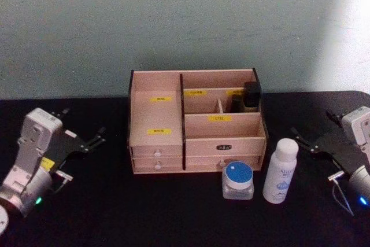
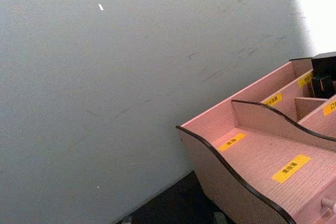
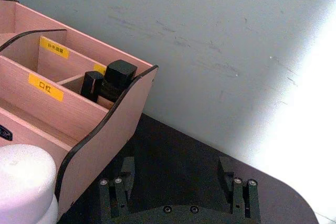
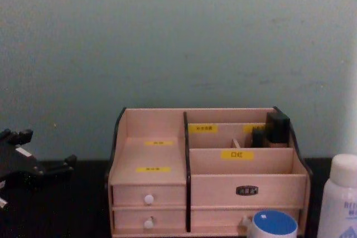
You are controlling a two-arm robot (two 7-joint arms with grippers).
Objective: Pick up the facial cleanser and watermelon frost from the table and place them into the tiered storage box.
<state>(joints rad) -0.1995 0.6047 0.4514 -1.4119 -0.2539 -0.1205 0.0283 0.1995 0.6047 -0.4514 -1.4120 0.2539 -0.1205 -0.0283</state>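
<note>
Right gripper [image 1: 310,123] sits low at the right of the table [image 1: 115,212], jaws spread wide and holding nothing. In the right wrist view its two dark fingers [image 3: 126,174] stand well apart. Just beside it, toward the middle, is the facial cleanser [image 1: 281,172], upright in front of the box's right end. That looks like the first pick. It's a tall, slim, smooth white cylinder with a rounded cap, so I'd pinch it square across the body below the cap, because a high or glancing touch could tip it.

Next to the bottle sits the watermelon frost [image 1: 238,179], a squat clear jar with a flat blue lid, close enough to be nudged. It's low and stable and should grip easily round its sides.

Behind both is the tiered storage box [image 1: 222,125], pale wood with dark curved side edges, yellow labels and white-knobbed drawers. A black item [image 1: 251,98] occupies the back right compartment.

Left gripper [image 1: 84,121] rests far left, also spread and empty.
</note>
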